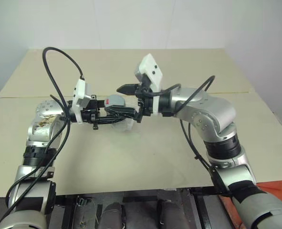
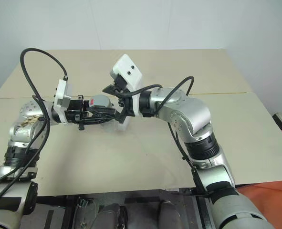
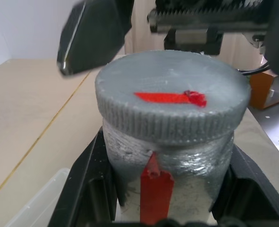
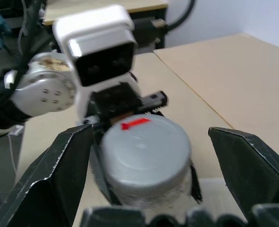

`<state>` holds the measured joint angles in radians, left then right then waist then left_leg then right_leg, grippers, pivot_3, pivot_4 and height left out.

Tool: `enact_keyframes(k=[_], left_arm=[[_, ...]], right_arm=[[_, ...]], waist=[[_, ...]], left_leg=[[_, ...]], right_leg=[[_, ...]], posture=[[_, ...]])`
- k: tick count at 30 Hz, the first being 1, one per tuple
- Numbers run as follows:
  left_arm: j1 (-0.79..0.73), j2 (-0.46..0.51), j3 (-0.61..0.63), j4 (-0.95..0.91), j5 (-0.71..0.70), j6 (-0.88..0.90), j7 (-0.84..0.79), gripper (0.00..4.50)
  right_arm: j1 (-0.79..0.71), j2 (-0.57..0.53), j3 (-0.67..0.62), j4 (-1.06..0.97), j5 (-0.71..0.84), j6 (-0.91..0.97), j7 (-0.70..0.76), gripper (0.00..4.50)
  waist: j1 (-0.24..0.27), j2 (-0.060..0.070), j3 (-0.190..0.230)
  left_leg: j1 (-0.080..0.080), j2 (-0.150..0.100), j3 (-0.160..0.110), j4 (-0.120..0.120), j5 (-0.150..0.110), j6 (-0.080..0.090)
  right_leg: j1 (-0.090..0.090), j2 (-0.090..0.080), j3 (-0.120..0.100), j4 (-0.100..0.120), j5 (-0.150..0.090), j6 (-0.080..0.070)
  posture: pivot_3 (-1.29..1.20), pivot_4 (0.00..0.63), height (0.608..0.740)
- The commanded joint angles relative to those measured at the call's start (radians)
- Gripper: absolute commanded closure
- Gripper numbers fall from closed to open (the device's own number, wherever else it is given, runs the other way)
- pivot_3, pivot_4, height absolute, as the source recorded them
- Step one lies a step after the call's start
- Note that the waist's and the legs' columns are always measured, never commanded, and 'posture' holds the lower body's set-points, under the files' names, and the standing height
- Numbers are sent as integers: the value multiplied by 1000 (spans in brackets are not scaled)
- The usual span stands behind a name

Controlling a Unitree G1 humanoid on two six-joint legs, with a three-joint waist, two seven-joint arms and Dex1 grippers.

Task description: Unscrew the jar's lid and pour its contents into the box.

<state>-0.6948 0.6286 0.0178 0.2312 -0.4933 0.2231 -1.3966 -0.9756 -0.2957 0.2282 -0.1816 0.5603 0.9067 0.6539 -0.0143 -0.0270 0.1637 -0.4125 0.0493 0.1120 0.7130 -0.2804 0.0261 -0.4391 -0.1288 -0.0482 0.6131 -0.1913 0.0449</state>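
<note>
My left gripper (image 1: 118, 110) is shut on the jar (image 3: 177, 189), held a little above the table with its red label (image 3: 156, 194) facing the left wrist camera. The grey lid (image 1: 114, 101) with its red mark sits on the jar. My right gripper (image 1: 132, 103) is open, one finger (image 4: 59, 179) on each side of the lid and apart from it. The translucent box (image 1: 126, 126) lies on the table just under the two grippers. The contents are visible inside the jar.
The beige table (image 1: 131, 162) spreads wide on all sides, with a seam running across it behind the grippers. Its front edge is close to me. Something orange (image 1: 274, 188) lies beyond the table's right front corner.
</note>
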Motion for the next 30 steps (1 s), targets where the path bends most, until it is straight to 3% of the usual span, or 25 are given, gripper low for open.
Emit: enact_keyframes(k=[1,7,10,14,19,23,30], left_arm=[[-4,5,20,-42,-17,8,3,2471],[7,12,32,-68,-40,44,11,2471],[14,12,30,-75,-37,47,15,2471],[21,22,40,-97,-47,57,15,2471],[40,39,52,-143,-73,77,-3,2471],[58,72,56,-191,-123,100,-88,2471],[60,101,63,-236,-180,87,-195,2471]], right_arm=[[-25,4,-15,-12,-8,-23,16,0],[-21,12,-6,-8,-31,-33,35,0],[-18,17,-2,-6,-42,-44,41,557],[-16,23,-8,3,-49,-43,43,1731],[-26,18,-5,40,-52,-68,87,1731],[-54,-7,15,134,-43,-180,287,1731],[-146,-11,34,364,4,-411,799,1731]], waist=[[0,0,0],[0,0,0],[0,0,0],[-1,0,0],[-1,0,0],[-2,0,0],[-1,0,0]], left_leg=[[0,0,0,0,0,0],[0,0,0,0,0,0],[0,0,0,0,0,0],[0,0,0,0,0,0],[0,0,0,0,0,0],[0,0,0,0,0,0],[0,0,0,0,0,0]], right_leg=[[0,0,0,0,0,0],[0,0,0,0,0,0],[0,0,0,0,0,0],[0,0,0,0,0,0],[0,0,0,0,0,0],[0,0,0,0,0,0],[0,0,0,0,0,0]], posture=[[0,150,740],[0,150,740],[0,150,740],[0,150,740],[0,150,740],[0,150,740],[0,150,740]])
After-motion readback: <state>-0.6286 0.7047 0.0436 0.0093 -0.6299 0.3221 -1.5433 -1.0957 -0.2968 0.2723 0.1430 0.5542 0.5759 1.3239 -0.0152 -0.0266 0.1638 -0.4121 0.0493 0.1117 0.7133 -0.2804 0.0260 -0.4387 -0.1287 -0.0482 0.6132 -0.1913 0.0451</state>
